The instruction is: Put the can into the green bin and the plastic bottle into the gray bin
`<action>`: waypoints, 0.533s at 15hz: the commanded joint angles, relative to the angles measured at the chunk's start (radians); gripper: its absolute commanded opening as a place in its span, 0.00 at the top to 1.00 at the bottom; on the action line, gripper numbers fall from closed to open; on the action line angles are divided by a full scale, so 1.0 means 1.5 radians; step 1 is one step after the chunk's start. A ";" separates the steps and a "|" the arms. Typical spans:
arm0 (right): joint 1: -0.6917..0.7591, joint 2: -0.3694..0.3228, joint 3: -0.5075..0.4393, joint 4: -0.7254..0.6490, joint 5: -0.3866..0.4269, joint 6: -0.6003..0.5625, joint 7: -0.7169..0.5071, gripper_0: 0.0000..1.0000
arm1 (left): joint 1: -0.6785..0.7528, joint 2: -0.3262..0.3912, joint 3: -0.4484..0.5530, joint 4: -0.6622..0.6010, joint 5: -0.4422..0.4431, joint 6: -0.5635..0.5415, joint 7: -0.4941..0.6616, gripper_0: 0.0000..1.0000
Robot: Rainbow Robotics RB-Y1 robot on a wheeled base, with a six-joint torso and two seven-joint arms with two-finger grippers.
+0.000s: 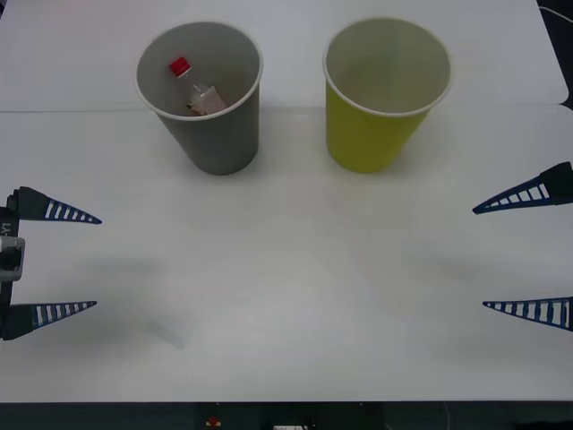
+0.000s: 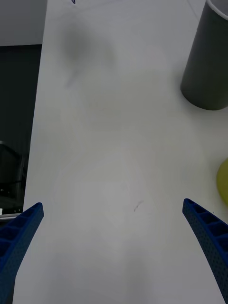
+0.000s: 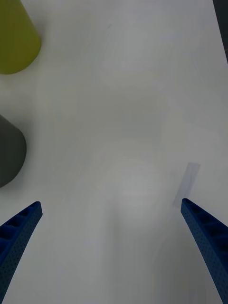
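Both end effectors agape, table between.

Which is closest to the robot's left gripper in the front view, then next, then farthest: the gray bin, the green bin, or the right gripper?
From the left gripper:
1. Gray bin, back left.
2. Green bin, back right.
3. Right gripper, far right edge.

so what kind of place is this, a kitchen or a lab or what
Most likely a lab test bench, not a kitchen: a plain white table holding two oversized paper-cup-shaped bins, the gray bin with a small clear red-capped plastic bottle inside and the yellow-green bin.
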 commanded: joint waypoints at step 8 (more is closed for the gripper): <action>-0.005 0.000 -0.007 0.026 0.000 -0.001 0.009 0.00 | 0.000 0.000 0.000 0.000 0.000 0.000 0.000 0.00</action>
